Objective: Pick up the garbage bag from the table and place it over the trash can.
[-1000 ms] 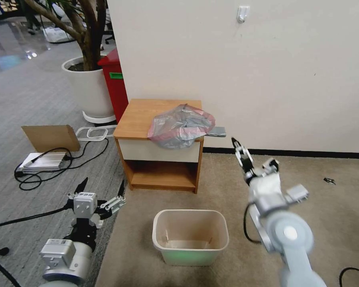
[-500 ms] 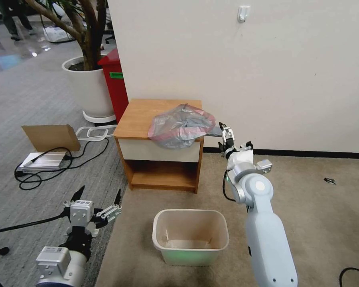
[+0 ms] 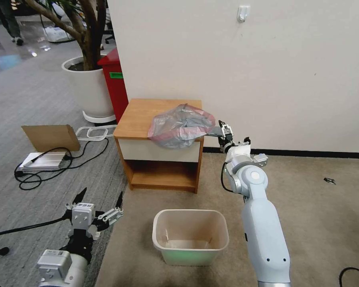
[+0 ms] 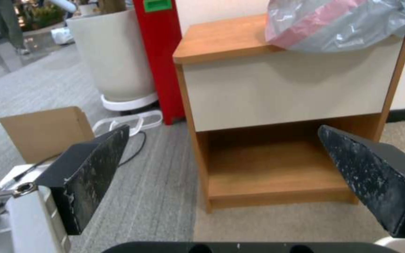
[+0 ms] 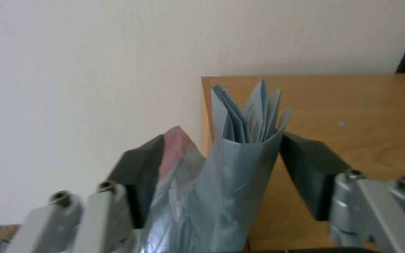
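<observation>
Garbage bag (image 3: 181, 126) is lying crumpled on the right front corner of the nightstand worktop (image 3: 147, 113), its pleated grey tail sticking out past the right edge. Right gripper (image 3: 222, 131) is reaching in at that edge; in the right wrist view the tail (image 5: 240, 140) is sitting between the jaws, which are partly closed around it with pads at its sides. Left gripper (image 3: 101, 196) is hanging low on the left, jaws spread wide, gripping nothing. Cream trash can (image 3: 221, 233) is standing on the carpet in front of the nightstand.
</observation>
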Controlling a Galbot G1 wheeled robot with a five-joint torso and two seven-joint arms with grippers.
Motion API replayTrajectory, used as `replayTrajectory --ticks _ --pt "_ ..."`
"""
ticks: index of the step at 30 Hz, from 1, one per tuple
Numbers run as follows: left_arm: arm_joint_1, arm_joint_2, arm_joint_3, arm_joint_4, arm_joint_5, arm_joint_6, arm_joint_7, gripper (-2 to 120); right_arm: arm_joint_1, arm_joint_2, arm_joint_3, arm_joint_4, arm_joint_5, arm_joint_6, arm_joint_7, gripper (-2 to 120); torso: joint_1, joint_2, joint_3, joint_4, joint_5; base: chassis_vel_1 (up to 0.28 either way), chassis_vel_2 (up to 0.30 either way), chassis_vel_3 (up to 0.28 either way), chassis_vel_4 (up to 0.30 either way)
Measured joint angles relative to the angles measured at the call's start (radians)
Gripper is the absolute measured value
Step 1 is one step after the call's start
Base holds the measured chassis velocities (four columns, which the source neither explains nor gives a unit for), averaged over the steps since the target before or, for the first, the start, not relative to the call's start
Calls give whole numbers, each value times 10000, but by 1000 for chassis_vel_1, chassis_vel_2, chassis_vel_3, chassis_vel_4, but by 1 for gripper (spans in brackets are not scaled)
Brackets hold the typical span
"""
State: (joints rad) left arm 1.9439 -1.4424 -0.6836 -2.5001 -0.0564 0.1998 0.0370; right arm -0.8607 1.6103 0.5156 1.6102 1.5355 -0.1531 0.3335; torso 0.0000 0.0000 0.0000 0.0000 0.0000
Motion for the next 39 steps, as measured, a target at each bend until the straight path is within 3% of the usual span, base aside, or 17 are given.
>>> replayTrajectory --ticks 3,8,14,16,27,32,39 --pt "22 13 0 0 38 -27 11 100 3 3 13 -12 183 44 12 44 0 0 0 0 0 0 0 0 0" --pt "22 11 22 0 56 -31 12 100 -50 -3 -18 -3 174 46 16 32 0 0 0 0 0 0 0 0 0" --pt "9 -19 69 0 69 -111 23 100 -89 -11 -43 21 151 25 13 3 0 0 0 0 0 0 0 0 0" --pt "-2 -23 79 0 70 -113 23 100 -92 -12 -46 75 149 21 15 0 0 0 0 0 0 0 0 0 0" --pt "-195 -74 164 0 100 -153 26 100 -770 -181 -250 1634 605 -87 876 0 0 0 -1 0 0 0 0 0 0" --pt "-393 -87 291 0 102 -160 35 100 -1683 -630 -740 2842 846 74 1877 0 0 0 -1 0 -1 0 0 0 0" --pt "-636 -54 272 1 -5 -163 43 100 -3656 -1893 -1838 5376 806 444 3458 0 0 1 -1 0 0 0 0 0 0"
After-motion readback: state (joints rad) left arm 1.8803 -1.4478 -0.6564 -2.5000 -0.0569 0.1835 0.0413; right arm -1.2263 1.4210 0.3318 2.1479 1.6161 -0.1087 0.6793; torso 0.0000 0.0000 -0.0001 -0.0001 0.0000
